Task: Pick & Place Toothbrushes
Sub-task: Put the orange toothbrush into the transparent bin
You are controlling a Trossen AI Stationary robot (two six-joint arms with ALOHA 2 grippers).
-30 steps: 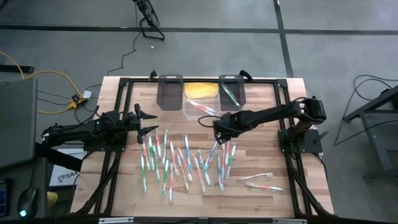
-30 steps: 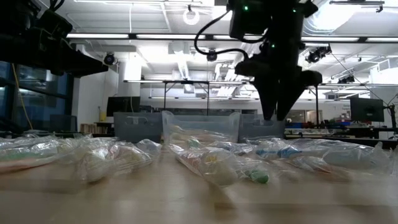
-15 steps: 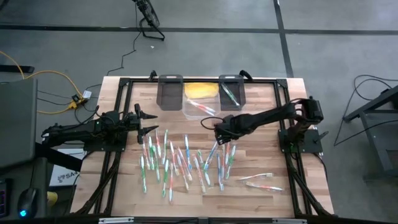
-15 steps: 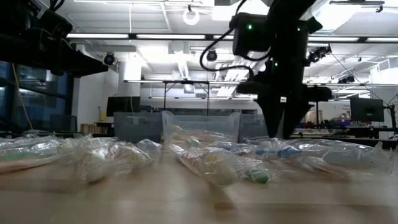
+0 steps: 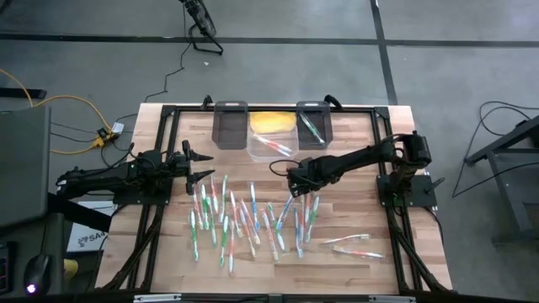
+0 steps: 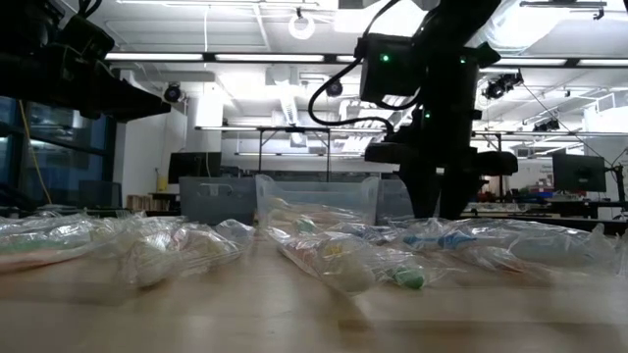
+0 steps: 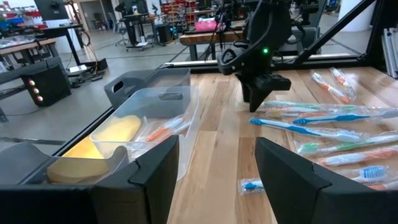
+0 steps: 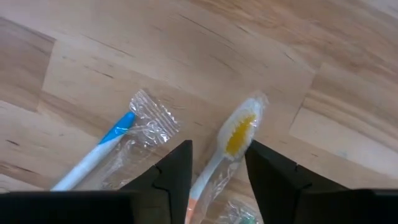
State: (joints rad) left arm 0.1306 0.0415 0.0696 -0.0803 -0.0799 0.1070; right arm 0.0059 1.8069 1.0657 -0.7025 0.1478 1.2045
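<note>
One wrapped yellow-bristled toothbrush now lies between my right end effector fingers, which have dropped to the desk and are narrowing around it, not yet clamped: the pick is starting. Beside it lies a blue one. Farther off, my left end effector waits half open, empty.

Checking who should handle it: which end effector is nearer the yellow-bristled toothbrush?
Right. The right end effector straddles the yellow-bristled toothbrush, fingers on either side. The left end effector hovers far off by the table's left edge.
</note>
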